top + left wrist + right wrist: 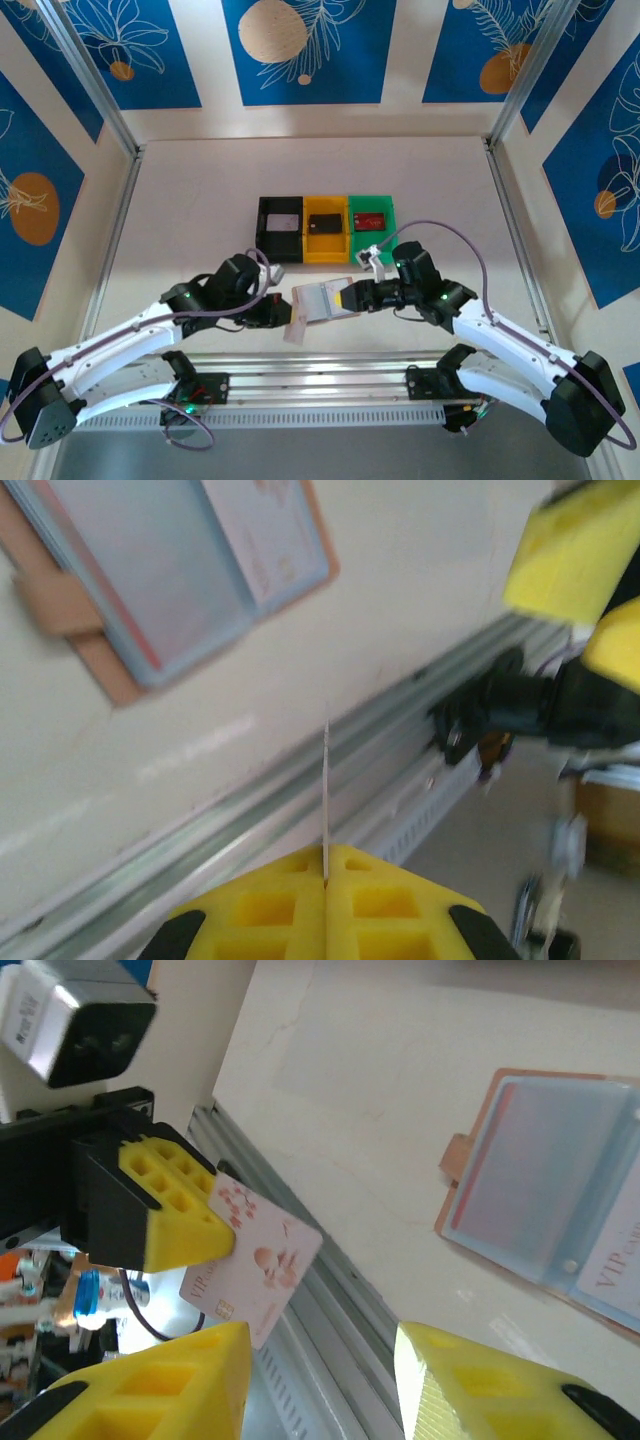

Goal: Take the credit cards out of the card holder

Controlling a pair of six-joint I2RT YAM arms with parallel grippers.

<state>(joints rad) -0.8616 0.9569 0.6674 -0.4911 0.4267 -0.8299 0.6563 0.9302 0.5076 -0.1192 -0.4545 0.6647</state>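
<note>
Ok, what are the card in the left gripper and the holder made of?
Card: looks like thin stiff plastic, slightly glossy, printed; it juts out flat from the pinch of the left gripper. Card holder: tan matte cover, leather or imitation; pale blue pockets with a sheen, probably soft vinyl.

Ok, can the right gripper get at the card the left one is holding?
Probably yes. The right gripper stands open close to the card, which sticks out free past the shut left gripper. Nothing lies between them; the card holder lies off to one side.
</note>
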